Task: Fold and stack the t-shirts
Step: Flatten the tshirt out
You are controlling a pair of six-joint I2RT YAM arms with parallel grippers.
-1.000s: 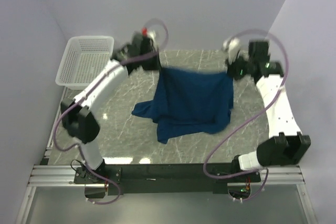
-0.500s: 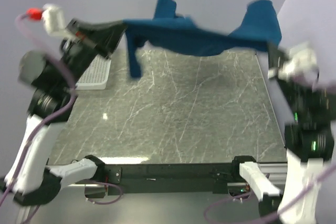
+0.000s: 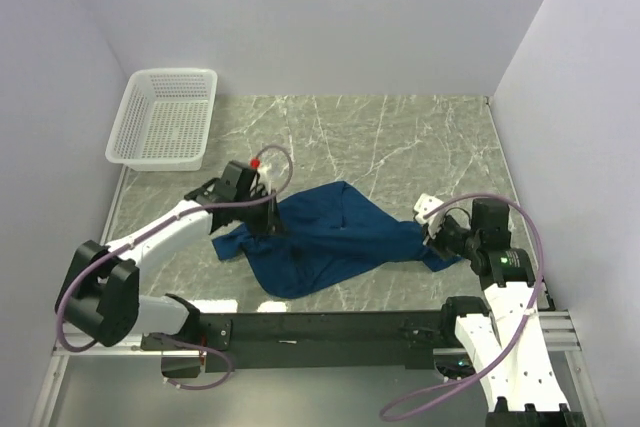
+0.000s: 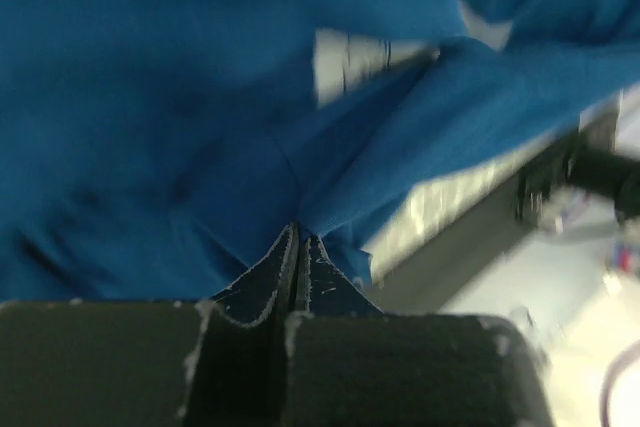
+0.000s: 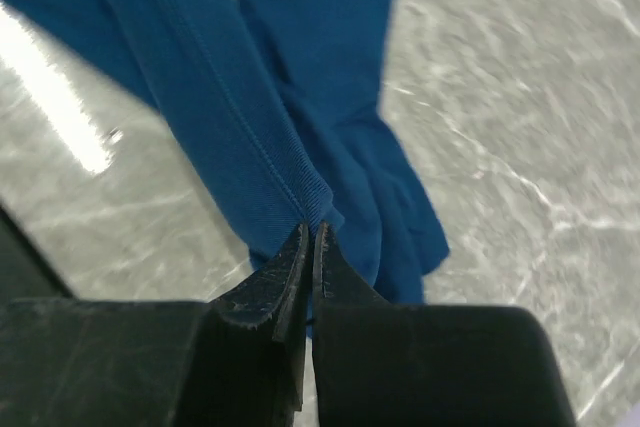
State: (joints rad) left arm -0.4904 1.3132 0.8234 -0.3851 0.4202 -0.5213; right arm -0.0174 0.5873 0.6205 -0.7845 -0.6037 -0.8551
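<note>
Navy t-shirt (image 3: 325, 237) crumpled on table (image 3: 400, 137), well apart from basket (image 3: 165, 117). Left hand (image 3: 268, 227) pinched tight on edge nearest basket; right hand (image 3: 432, 239) clamped on edge farthest from basket.

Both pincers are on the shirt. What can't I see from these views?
Top view: t-shirt crumpled; its folds hide any print.
Left wrist view: beyond the left pincer, a pale patch on the cloth is too blurred to read.
Right wrist view: the right pincer is shut, and its fingers hide how much hem they hold.
</note>
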